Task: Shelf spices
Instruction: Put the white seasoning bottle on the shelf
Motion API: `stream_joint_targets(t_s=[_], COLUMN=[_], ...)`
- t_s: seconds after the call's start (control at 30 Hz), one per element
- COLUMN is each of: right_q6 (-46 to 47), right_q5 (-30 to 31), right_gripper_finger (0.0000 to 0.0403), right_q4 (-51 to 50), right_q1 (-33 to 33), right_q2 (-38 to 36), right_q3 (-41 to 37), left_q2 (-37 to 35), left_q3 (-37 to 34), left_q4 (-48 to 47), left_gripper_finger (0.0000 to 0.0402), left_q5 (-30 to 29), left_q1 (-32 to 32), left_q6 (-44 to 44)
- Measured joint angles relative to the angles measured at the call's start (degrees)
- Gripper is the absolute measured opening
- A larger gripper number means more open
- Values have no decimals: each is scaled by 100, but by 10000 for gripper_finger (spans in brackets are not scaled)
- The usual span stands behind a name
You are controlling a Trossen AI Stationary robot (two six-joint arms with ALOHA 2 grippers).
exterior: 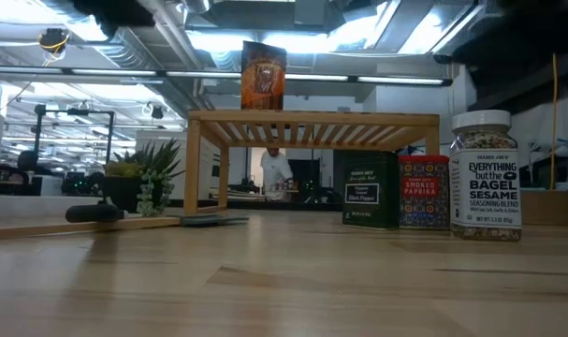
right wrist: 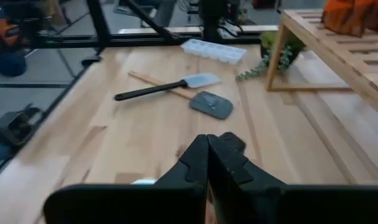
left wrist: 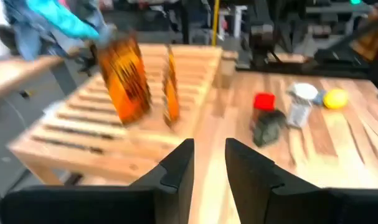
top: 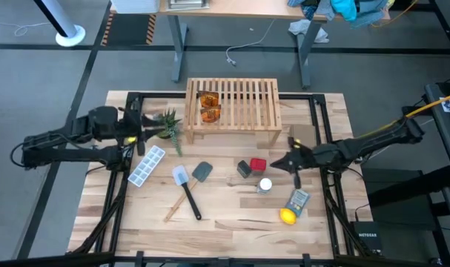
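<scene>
Two amber packets [top: 208, 106] already stand upright on the left end of the shelf [top: 247, 96], near its front edge, so I read the shelving as partly done. My left gripper [left wrist: 208, 163] hangs off the shelf's left side, past the small plant [top: 167, 123], empty, its fingers a narrow gap apart with nothing between them. That looks to me like a claw let go and clear of its delivery. Three spices wait on the table in front of the shelf's right end: the black box [top: 244, 169] and red box [top: 258, 164] side by side, the white-capped bottle [top: 265, 185] just nearer me. My right gripper [right wrist: 207, 148] sits close beside them, clenched shut on nothing, probably placed there because those three fall on its side. A grey-blue packet [top: 297, 200] and lemon [top: 287, 216] lie further forward.
</scene>
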Motion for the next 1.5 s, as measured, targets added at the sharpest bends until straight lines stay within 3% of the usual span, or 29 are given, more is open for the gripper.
stream_joint_targets(t_s=[0.23,0.47,0.63,0.83,1.1,1.3,1.5], right_q6=[154,672,1211,2098,2581,2594,3231], right_q5=[1499,2509,2577,2360,2153,1870,1933], right_gripper_finger=[10,10,10,10,10,10,22], right_q4=[-436,187,979,952,1317,1958,2050], right_q1=[1307,2130,2205,2203,2201,2201,2198], right_q2=[-768,-835,-801,-615,113,606,1093], right_q3=[-240,-969,-1322,-1366,-1365,-1361,-1357], left_q2=[-370,-268,107,786,1681,1795,1795], left_q3=[-1435,-3204,-3976,-4083,-4082,-4082,-4082], left_q4=[770,3901,5658,6147,7069,7073,7024], left_gripper_finger=[47,26,31,44,75,93,98], left_q5=[-2,397,533,439,422,422,422], left_q1=[-452,-839,-1125,-1432,-1600,-1614,-1614], left_q6=[-403,-613,-1572,-2388,-2197,-2195,-2059])
